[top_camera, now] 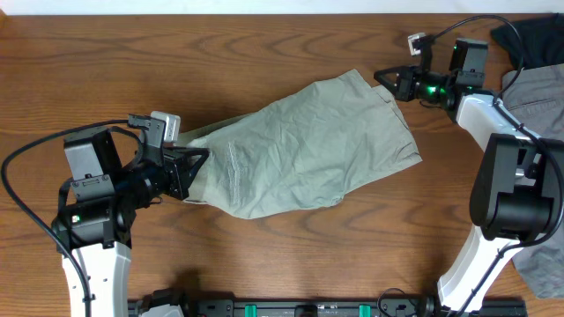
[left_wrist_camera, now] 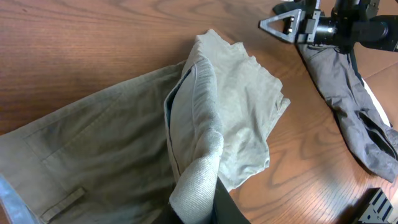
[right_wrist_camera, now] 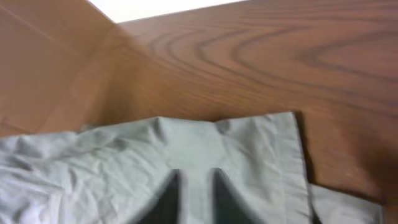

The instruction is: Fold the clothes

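The light khaki-green shorts [top_camera: 300, 150] lie crumpled and partly folded over across the middle of the table. My left gripper [top_camera: 196, 164] is at their left end. In the left wrist view a fold of pale lining [left_wrist_camera: 199, 168] rises from the shorts [left_wrist_camera: 106, 149] into the jaws [left_wrist_camera: 200, 208], which are shut on it. My right gripper [top_camera: 386, 81] is at the shorts' upper right corner. In the right wrist view its two blurred fingers [right_wrist_camera: 196, 196] stand slightly apart over the shorts' hem [right_wrist_camera: 249, 143], holding nothing. The right gripper also shows in the left wrist view [left_wrist_camera: 280, 23], beyond the cloth.
A grey garment [top_camera: 539, 92] lies at the right edge under the right arm, also in the left wrist view [left_wrist_camera: 348, 106]. A black garment [top_camera: 529, 35] sits at the far right corner. More grey cloth [top_camera: 548, 264] is at the front right. Bare wooden table [top_camera: 264, 44] surrounds the shorts.
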Robot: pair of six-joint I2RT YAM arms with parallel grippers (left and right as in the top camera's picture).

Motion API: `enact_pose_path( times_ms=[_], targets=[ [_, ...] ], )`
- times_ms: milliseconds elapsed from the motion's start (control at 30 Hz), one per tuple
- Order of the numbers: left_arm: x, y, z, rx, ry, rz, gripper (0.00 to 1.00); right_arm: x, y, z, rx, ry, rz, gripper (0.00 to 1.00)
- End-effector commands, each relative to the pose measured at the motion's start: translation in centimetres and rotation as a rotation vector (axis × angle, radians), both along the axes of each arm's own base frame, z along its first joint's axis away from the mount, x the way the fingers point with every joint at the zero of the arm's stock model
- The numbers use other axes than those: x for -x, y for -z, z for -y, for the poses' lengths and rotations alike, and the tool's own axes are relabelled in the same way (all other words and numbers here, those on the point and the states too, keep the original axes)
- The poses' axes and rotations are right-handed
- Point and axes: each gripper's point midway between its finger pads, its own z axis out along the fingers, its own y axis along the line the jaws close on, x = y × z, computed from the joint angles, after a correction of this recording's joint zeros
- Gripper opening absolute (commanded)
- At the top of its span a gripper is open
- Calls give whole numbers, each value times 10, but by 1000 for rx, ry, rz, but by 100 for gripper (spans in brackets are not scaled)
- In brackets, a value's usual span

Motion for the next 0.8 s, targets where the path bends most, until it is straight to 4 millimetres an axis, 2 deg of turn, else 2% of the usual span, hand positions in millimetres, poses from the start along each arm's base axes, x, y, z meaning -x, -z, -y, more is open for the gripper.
enact_pose_path(
  times_ms=[0, 100, 167, 267, 433, 500, 600, 767],
  targets=[
    [1, -6, 1, -3, 18, 33, 7, -11, 11, 12, 126, 90, 4, 33],
    [3, -5, 3, 7, 23, 22, 7, -14, 29, 14, 192, 132, -29, 44],
    [15, -6, 13, 71, 69, -17, 6, -11, 41, 2, 211, 92, -27, 47],
    [23, -4, 18, 106, 85, -60, 6, -9, 54, -11, 223, 63, -35, 50],
    [35, -2, 23, 137, 102, -110, 6, -11, 55, -30, 225, 34, -8, 57],
    [38, 0, 24, 133, 107, -116, 6, -14, 58, -31, 242, 72, -25, 59],
    [36, -1, 23, 121, 112, -98, 6, -21, 61, -31, 266, 145, -48, 65],
    [27, -8, 21, 103, 115, -33, 6, -36, 47, -34, 266, 157, 52, 66]
  ],
)
